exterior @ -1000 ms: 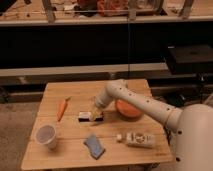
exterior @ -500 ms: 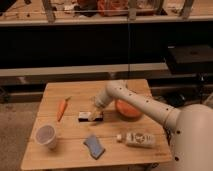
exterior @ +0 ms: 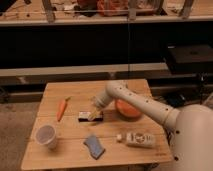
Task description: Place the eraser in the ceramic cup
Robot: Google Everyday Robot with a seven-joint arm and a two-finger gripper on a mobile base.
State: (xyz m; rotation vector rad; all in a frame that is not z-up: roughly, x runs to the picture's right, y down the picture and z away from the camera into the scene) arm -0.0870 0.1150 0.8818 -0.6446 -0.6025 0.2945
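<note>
The eraser (exterior: 88, 118) lies flat near the middle of the wooden table (exterior: 75, 150), a dark block with a light strip on top. My gripper (exterior: 94, 113) comes down from the right on the white arm and sits right over the eraser's middle. The ceramic cup (exterior: 45, 136) stands upright near the table's front left corner, well apart from the gripper and with nothing showing inside it.
A carrot (exterior: 62, 108) lies left of the eraser. An orange bowl (exterior: 128, 109) sits behind my arm on the right. A blue pad (exterior: 94, 146) and a white bottle on its side (exterior: 136, 138) lie near the front edge.
The gripper has stayed low at the eraser's middle; the eraser, cup and other objects have not visibly moved.
</note>
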